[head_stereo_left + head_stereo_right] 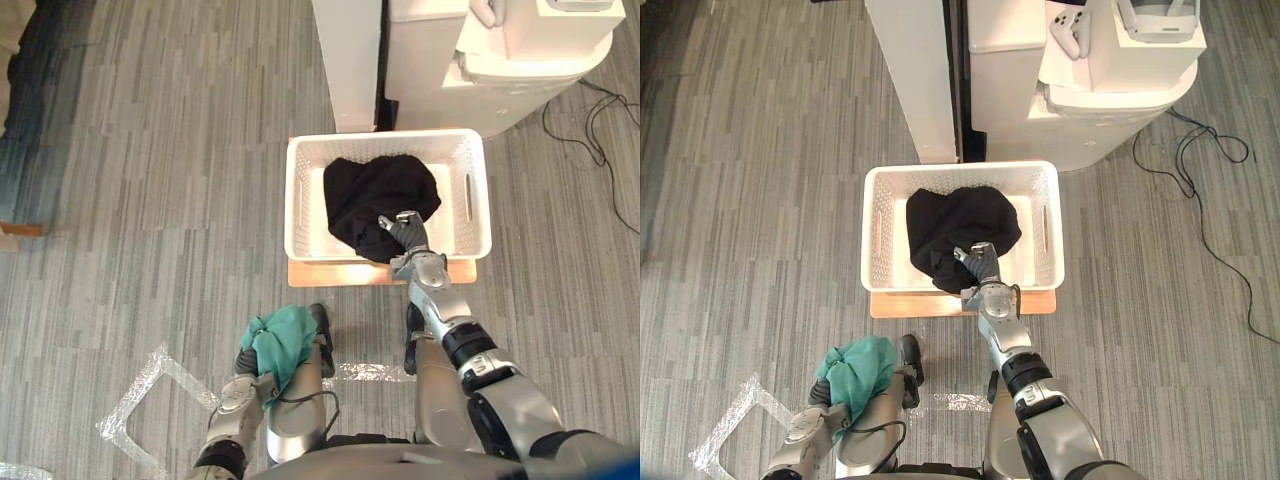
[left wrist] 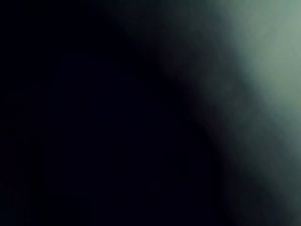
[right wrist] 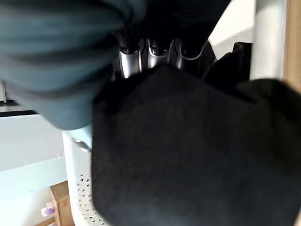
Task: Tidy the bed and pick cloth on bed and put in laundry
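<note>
Reaching the right hand (image 1: 408, 238) over the near rim of the white laundry basket (image 1: 303, 215), at about one o'clock from the robot. Opening its fingers (image 3: 157, 52) at the black cloth (image 1: 375, 195) and letting go of it. In the right wrist view, showing that dark fabric still close to the palm. Keeping the black cloth heaped inside the basket, filling its middle and reaching toward the twelve o'clock side. Resting the basket on a wooden board (image 1: 335, 273), which is peeking out along the six o'clock edge. Standing all of this on grey striped floor (image 1: 150, 150), with white cabinets (image 1: 355, 60) just beyond the basket at twelve o'clock and a white game controller (image 1: 1072, 30) lying on top of one.

Carrying a bunched teal cloth (image 1: 285, 345) low at seven o'clock, well apart from the basket and draping over the left hand (image 1: 246, 360). Not possible to tell how that hand is gripping, being buried under the fabric. Showing clear tape (image 1: 185, 378) stuck to the floor at about eight o'clock, beside the left arm.
</note>
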Controlling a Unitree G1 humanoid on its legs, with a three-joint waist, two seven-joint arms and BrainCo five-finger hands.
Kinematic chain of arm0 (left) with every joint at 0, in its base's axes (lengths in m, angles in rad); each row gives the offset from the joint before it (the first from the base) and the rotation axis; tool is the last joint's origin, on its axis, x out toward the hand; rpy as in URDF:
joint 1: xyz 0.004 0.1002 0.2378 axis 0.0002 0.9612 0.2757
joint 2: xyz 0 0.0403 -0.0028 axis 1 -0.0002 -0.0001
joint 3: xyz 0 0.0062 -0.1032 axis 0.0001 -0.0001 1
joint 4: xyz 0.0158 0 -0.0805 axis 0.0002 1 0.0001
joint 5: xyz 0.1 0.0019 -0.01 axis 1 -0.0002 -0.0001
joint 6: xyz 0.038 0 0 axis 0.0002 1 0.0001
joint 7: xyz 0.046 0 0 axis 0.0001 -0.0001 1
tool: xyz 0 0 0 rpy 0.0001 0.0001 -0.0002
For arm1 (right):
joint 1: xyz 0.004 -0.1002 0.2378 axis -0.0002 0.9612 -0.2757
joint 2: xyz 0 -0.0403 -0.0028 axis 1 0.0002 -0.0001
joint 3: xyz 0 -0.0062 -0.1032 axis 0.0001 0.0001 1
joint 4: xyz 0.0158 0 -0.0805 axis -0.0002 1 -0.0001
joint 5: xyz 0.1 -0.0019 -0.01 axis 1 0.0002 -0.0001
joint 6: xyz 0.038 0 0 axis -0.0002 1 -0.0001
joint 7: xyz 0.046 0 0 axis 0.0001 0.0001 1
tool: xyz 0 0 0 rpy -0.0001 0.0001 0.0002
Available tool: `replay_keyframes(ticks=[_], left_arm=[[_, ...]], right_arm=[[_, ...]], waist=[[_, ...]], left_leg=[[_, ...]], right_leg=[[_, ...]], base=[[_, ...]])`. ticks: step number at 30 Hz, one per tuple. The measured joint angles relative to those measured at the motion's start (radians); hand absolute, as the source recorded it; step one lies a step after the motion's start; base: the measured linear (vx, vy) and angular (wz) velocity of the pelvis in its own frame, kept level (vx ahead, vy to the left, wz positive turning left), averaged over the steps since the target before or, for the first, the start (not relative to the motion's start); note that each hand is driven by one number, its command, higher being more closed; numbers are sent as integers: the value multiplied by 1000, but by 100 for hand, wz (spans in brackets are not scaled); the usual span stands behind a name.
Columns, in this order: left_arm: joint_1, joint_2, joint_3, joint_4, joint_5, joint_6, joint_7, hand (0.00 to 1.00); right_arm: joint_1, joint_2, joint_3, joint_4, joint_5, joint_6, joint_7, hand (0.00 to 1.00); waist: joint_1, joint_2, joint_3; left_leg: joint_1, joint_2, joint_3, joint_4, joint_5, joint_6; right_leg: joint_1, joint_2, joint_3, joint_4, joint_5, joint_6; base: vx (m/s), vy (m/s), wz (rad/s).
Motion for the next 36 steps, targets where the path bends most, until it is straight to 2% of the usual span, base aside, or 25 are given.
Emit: replay_keyframes(ticks=[7, 13, 19, 24, 28, 33, 36], left_arm=[[-6, -5, -7, 0, 1, 4, 14, 100], [-5, -6, -8, 2, 47, 16, 20, 100], [37, -9, -5, 40, 77, 48, 20, 100], [54, -21, 15, 39, 80, 51, 20, 100], [99, -31, 69, 39, 80, 57, 23, 100], [138, -47, 113, 39, 86, 75, 42, 100], [144, -59, 121, 41, 85, 77, 41, 100]], right_arm=[[-12, -28, 7, -15, -41, 3, -14, 0], [32, -37, 0, -149, -57, 8, -12, 0], [187, -35, -39, -217, -58, 12, -2, 0], [302, -63, -173, -340, -86, 12, -3, 0], [555, -35, -334, -478, -83, 12, -11, 0], [710, 11, -476, -474, -70, 11, -49, 0], [745, 22, -504, -396, -45, 7, -68, 0]], waist=[[-2, 10, 7], [-22, -6, -8], [-22, -35, -131], [-27, -39, -172], [-48, -55, -230], [-82, -59, -265], [-81, -58, -273]], left_leg=[[68, 4, 0, -31, 1, 0], [127, 2, 1, -108, 29, -8], [231, -5, 14, -208, 44, -22], [285, -12, 32, -241, 45, -24], [290, -15, 39, -255, 46, -25], [316, -14, 55, -282, 51, -27], [333, -10, 78, -283, 51, -28]], right_leg=[[86, 11, -10, -70, 21, 3], [169, 25, -26, -183, 65, 10], [263, 38, -35, -260, 69, 14], [305, 41, -25, -284, 74, 21], [308, 42, -23, -300, 76, 21], [326, 50, -12, -334, 91, 18], [337, 57, 7, -349, 99, 17]], base=[[4, 5, -1], [58, 17, 1], [133, 13, -2], [37, 7, -8], [1, 3, -2], [7, -3, -9], [-2, -10, -19]])
